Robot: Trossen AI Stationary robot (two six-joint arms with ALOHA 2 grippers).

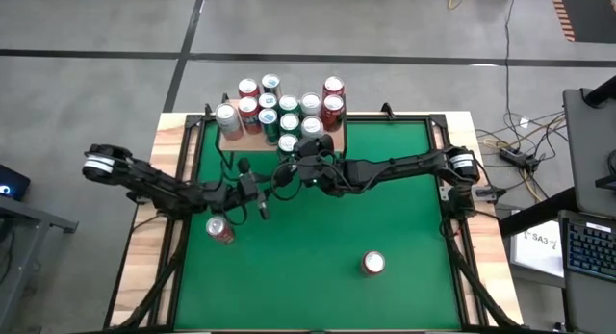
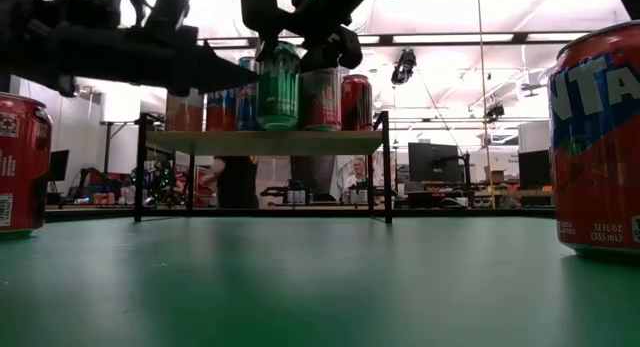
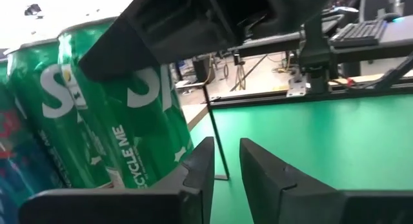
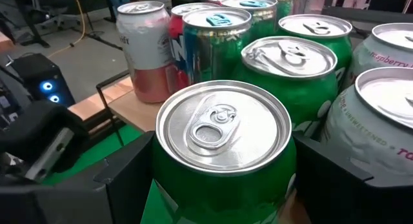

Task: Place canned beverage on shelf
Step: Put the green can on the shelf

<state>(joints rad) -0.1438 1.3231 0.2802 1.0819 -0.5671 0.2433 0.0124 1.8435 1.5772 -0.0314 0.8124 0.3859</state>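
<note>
The shelf (image 1: 234,138), a light-wood board on thin black legs (image 2: 260,142), stands at the table's far edge with several red, green and silver cans upright on it. My right gripper (image 1: 300,153) reaches in from the right and is shut on a green canned beverage (image 4: 222,153) at the shelf's near edge (image 2: 278,87). My left gripper (image 3: 226,175), just in front of the shelf (image 1: 265,194), is almost shut with nothing between its fingers; the green can shows close beside it (image 3: 142,121). My right gripper pinches the green can's side wall (image 4: 166,195) just below the rim, one finger (image 4: 119,179) on each side. The fingers come nearly level from the table's right. The can is upright, its base level with the shelf board; I cannot tell whether it rests on it.
Two red cans are on the green table: one near the left arm (image 1: 219,230) (image 2: 20,167), one at the near right (image 1: 373,264) (image 2: 600,137). The cans on the shelf crowd right behind the held one (image 4: 290,62). Open green surface lies between the two red cans.
</note>
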